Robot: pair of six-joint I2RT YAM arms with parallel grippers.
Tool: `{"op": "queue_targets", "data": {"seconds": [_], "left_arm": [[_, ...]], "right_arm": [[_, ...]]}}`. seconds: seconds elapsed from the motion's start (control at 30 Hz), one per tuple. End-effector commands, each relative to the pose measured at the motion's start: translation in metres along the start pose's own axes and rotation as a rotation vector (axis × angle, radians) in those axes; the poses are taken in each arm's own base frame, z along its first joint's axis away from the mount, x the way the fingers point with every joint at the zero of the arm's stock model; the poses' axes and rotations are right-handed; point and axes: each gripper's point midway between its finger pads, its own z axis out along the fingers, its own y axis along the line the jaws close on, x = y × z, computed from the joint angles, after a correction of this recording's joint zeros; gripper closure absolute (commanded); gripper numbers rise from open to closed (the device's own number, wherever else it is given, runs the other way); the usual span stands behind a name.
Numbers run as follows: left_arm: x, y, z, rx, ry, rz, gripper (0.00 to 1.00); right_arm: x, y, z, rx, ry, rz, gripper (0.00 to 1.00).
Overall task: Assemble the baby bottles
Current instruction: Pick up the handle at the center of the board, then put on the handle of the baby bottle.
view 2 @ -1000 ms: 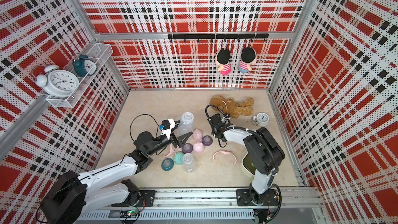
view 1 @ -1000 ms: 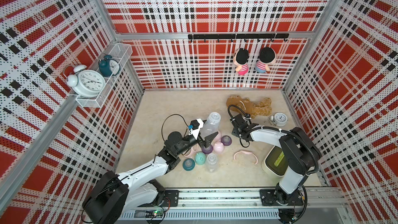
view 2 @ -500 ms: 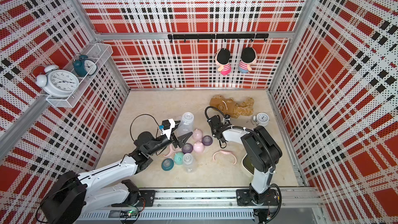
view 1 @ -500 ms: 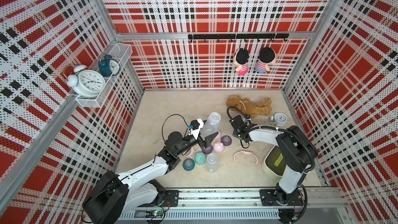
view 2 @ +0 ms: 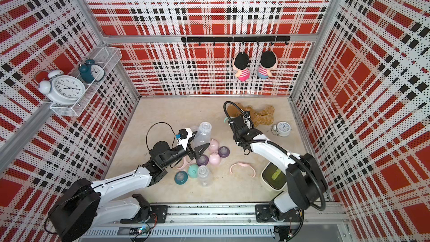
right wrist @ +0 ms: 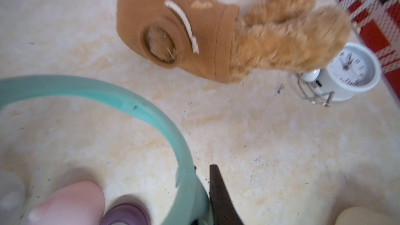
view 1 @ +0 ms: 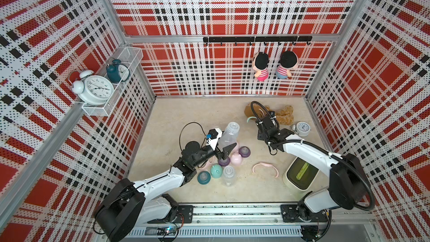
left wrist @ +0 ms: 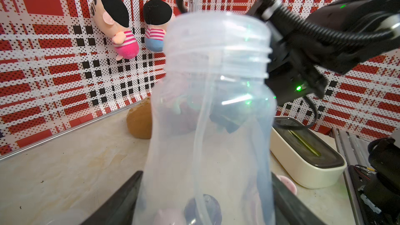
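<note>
**Lining up the teal ring with the bottle's open neck**

Clamped around the body of the clear bottle (view 1: 230, 133), the left claw (view 1: 223, 142) held it tilted. In both top views its long axis ran from 7 to 1 o'clock, with the bare threaded neck at the 1 o'clock end. The right claw (view 1: 256, 118) was pinched shut on the teal handle ring (right wrist: 108, 96), just beside the teddy bear (view 1: 282, 115) and apart from the bottle. From that claw the bottle's mouth lay at about 9 o'clock and near. The right arm was the nearer one for threading the ring on. That move would probably need the ring's opening turned square to the neck's axis. A pink handle ring (view 1: 265, 167) lay loose on the tabletop (view 1: 186, 112) at 5 o'clock from the bottle.
</note>
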Motion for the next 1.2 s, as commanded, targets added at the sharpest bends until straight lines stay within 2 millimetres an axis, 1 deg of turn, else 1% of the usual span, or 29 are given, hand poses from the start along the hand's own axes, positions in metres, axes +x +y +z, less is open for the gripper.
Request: {"op": "queue_targets", "data": {"seconds": [0.0,0.13,0.2,0.3,0.43,0.53,0.63,0.9,1.17], "left_arm": [[-0.020,-0.003,0.009,0.003,-0.054,0.002,1.00],[-0.021,-0.007,0.018,0.016,-0.048,-0.012,1.00],[-0.021,-0.009,0.022,0.021,-0.046,-0.014,1.00],[-0.023,-0.012,0.028,0.024,-0.047,-0.013,1.00],[-0.022,-0.012,0.037,0.029,-0.037,-0.021,1.00],[-0.021,-0.011,0.043,0.029,-0.023,-0.027,1.00],[-0.022,-0.011,0.046,0.034,-0.020,-0.035,1.00],[-0.022,-0.011,0.052,0.038,-0.014,-0.049,1.00],[-0.019,-0.011,0.057,0.045,-0.004,-0.054,1.00]], "right_arm": [[-0.030,-0.001,-0.035,-0.037,-0.093,-0.053,1.00],[-0.057,0.004,-0.074,-0.019,-0.182,-0.120,1.00],[-0.064,0.008,-0.088,0.004,-0.205,-0.157,1.00],[-0.073,0.015,-0.105,0.017,-0.238,-0.196,1.00],[-0.078,0.025,-0.125,0.037,-0.291,-0.245,1.00],[-0.078,0.032,-0.135,0.059,-0.315,-0.285,1.00],[-0.075,0.037,-0.140,0.092,-0.327,-0.327,1.00],[-0.063,0.049,-0.149,0.164,-0.357,-0.438,1.00],[-0.055,0.057,-0.155,0.194,-0.379,-0.509,1.00]]}}
